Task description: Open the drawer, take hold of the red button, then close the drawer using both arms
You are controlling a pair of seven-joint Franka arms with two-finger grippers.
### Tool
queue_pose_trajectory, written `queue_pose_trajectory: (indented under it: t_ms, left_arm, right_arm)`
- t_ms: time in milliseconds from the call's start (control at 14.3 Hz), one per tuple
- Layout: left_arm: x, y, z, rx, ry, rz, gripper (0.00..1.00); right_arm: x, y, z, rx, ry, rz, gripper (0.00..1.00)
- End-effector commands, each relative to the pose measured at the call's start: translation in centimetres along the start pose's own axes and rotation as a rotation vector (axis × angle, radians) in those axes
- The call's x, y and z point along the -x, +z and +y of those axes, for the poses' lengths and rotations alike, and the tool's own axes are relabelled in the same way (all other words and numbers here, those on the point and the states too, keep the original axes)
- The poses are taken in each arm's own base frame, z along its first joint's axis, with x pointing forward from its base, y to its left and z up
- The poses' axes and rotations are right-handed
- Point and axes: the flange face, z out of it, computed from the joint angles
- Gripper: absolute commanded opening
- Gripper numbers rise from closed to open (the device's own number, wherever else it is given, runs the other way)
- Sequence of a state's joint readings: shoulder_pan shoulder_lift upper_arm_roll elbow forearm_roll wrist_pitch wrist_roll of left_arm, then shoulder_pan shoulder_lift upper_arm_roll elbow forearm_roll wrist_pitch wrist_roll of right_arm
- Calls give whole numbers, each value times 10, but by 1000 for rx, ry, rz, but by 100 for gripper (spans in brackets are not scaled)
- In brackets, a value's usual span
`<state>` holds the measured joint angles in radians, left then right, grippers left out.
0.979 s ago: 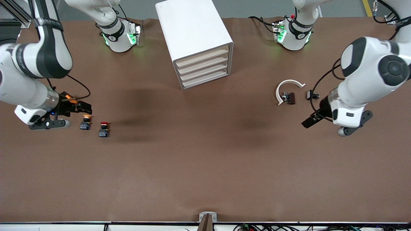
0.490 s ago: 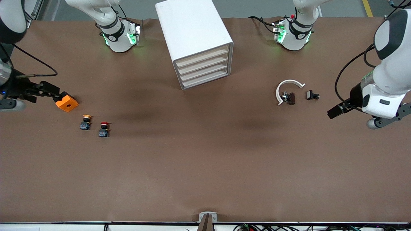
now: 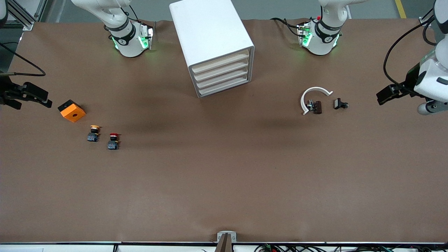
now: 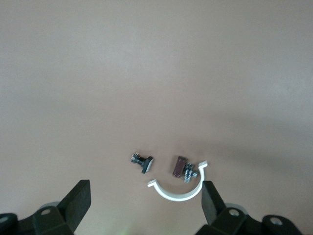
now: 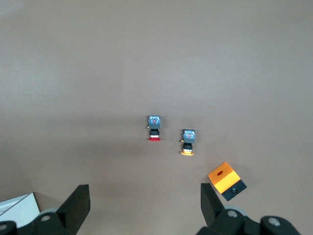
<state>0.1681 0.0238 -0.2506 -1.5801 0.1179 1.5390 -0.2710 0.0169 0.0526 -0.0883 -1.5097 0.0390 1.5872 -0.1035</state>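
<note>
The red-capped button (image 3: 113, 140) lies on the brown surface (image 3: 224, 182) toward the right arm's end, with nothing gripping it. A yellow-capped button (image 3: 93, 133) sits just beside it at about ten o'clock in the front view, and an orange cube (image 3: 71, 111) lies farther up at about eleven o'clock from that one. The white cabinet (image 3: 211, 43) stands at the middle of the surface near the bases, its four drawers (image 3: 221, 76) all pushed in. Toward the left arm's end lie a white curved clip (image 3: 312, 98), a small brown part (image 3: 316, 107) touching it, and a black part (image 3: 339, 104) at its three o'clock. The right gripper (image 3: 29, 95) hangs at the surface's edge near the cube, jaws spread wide and empty. The left gripper (image 3: 388, 94) hangs above the other end, jaws likewise wide apart, holding nothing.
</note>
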Motion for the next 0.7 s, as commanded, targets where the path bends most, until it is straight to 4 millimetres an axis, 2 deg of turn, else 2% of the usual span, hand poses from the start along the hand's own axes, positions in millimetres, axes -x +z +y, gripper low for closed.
queue_pose_trajectory:
  t_ms: [0,70,210,630]
  left_arm:
    - [20,-9,-7,26,48,-5,100]
    - [22,-11,-19,49,52,-5,100]
    - [34,-14,-20,68,84,-8,100]
    - [66,-23,4,63,142,20,100]
  right_arm:
    - [0,-15,4,13,14,-9,100]
    - [1,-14,10,9,18,-18,100]
    - [1,-14,10,12,25,-18,100]
    - [1,-14,3,27,10,-20,100]
